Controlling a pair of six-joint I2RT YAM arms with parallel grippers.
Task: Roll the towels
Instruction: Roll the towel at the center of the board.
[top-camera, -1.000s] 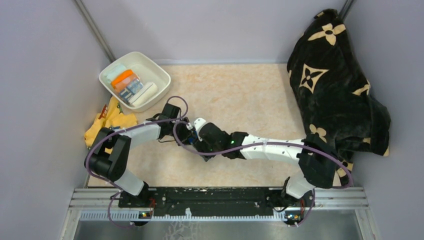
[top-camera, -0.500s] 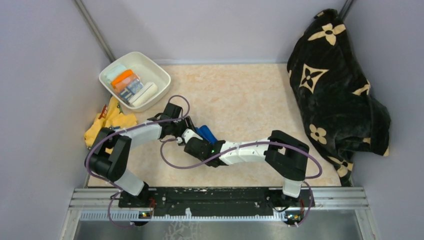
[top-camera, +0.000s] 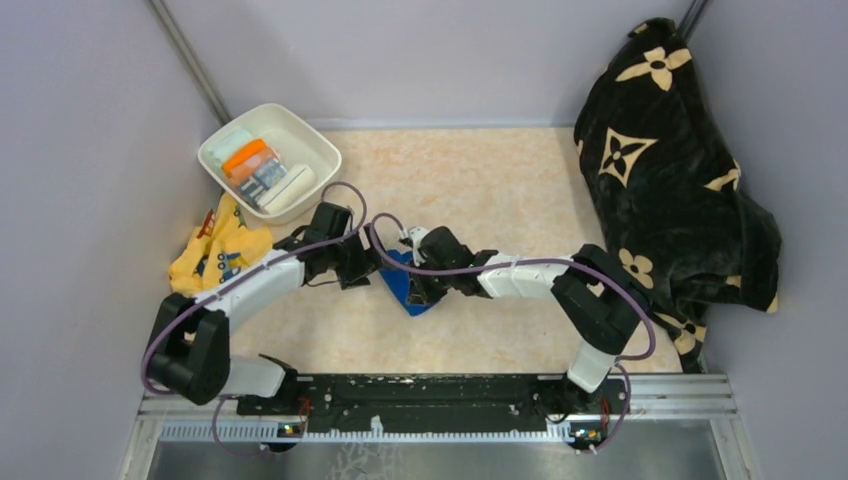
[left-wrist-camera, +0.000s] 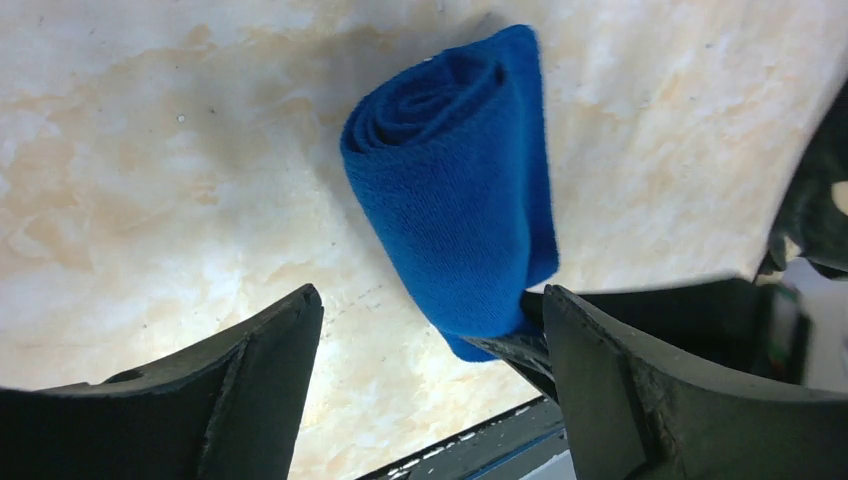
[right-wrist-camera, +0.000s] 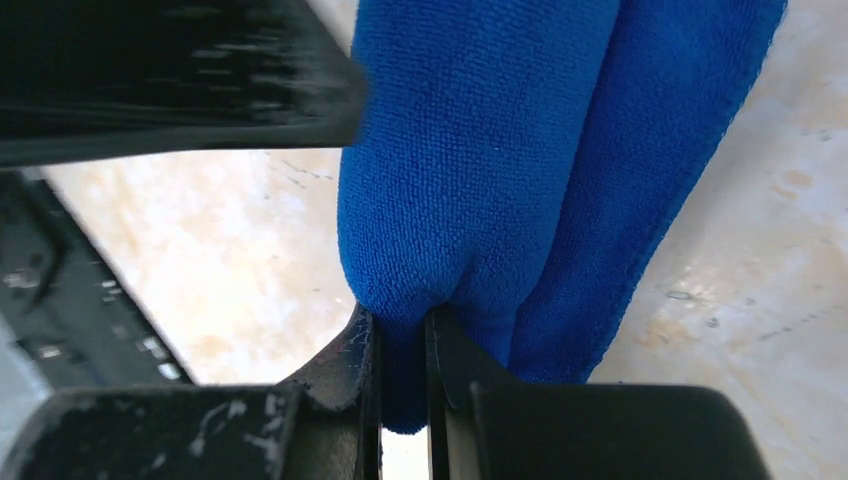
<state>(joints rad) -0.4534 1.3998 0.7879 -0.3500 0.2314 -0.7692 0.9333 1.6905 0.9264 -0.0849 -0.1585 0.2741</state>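
- Blue towel (top-camera: 412, 297): already rolled into a tight tube, lying on the table (top-camera: 500, 190) centre-left, nearer than the tray (top-camera: 305, 130). In the L wrist view the spiral end faces the cam and the outer flap sits along the right side.
- R gripper (right-wrist-camera: 400, 330): fingers clenched on one end of the roll, pinching a fold of the cloth between the tips. Prob. so the layers can't spring loose, and so the roll can be carried as one piece.
- L gripper (left-wrist-camera: 430, 295): fingers spread wide and released, straddling the near end of the roll w/o gripping it. Reads as letting go so only one arm has the roll.
- Both grippers meet at the roll from opposite sides, L arm from the left, R arm from the right.
- Tray at far left holds the cream towel (top-camera: 290, 188) and printed towel (top-camera: 252, 165), both rolled and side by side. So the blue one looks like the last to go; there seems to be room along the tray's far-right side.
- Risk: the pinch holds only one end, so the free end could sag or unwind when lifted.
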